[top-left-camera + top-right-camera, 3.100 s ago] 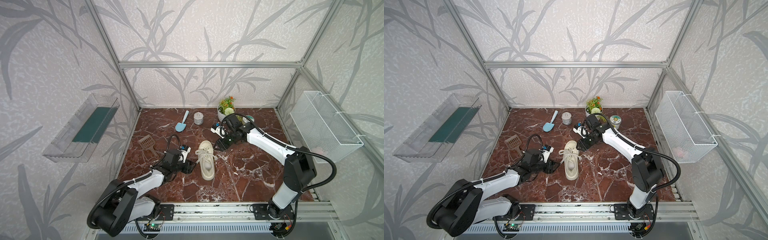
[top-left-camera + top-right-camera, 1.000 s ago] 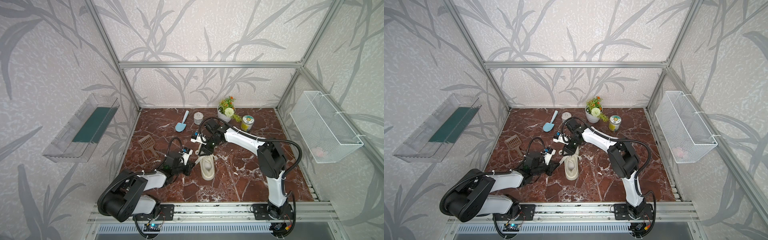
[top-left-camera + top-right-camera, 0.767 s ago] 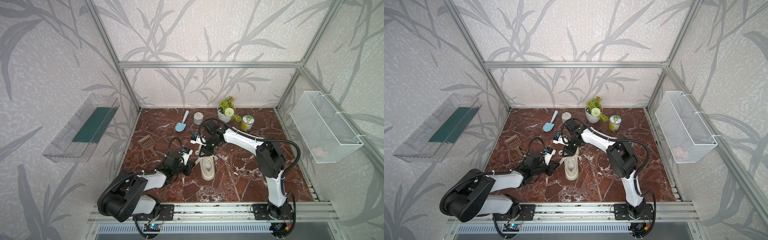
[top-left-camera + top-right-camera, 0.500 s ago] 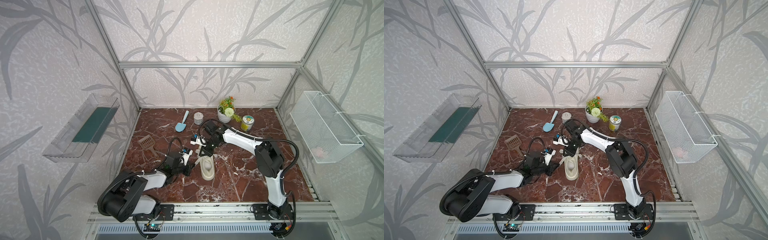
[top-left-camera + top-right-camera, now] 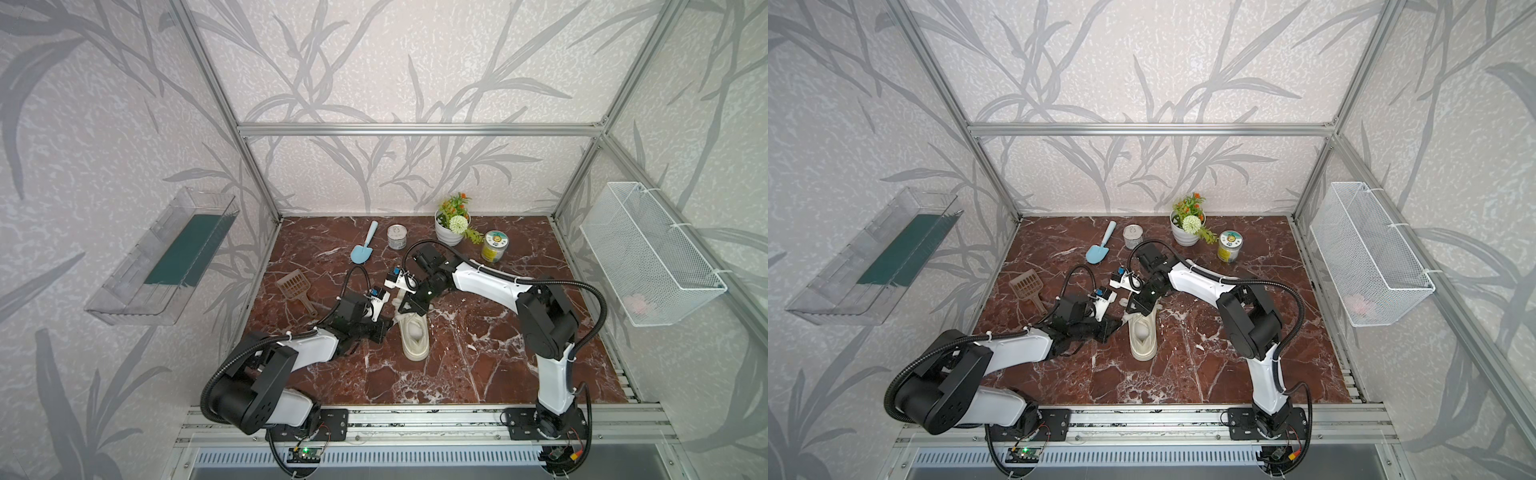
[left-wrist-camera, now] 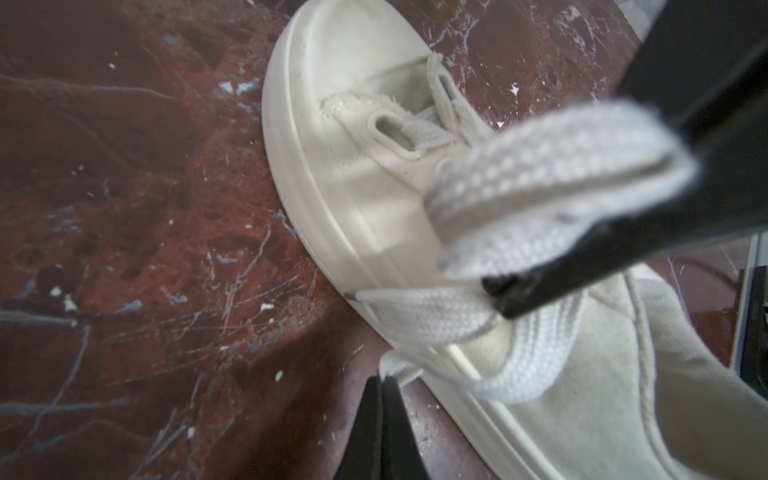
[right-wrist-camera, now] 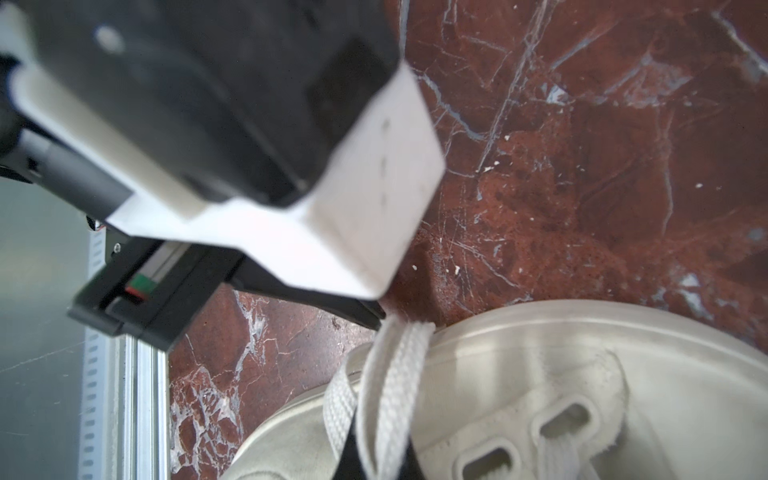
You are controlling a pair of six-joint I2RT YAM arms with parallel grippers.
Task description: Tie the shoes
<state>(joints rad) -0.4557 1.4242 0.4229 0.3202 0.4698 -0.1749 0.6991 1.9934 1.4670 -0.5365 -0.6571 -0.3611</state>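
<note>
Looks like a robot lab cell — aluminium frame [image 5: 415,129], leaf-print wall panels [image 5: 415,62]. Mounting rail [image 5: 415,422] along the marble table's [image 5: 478,374] front edge.

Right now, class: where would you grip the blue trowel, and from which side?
By its slim handle, from above, jaws across it: the blue trowel lies flat on the marble, handle toward the back wall, apart from the tin.
</note>
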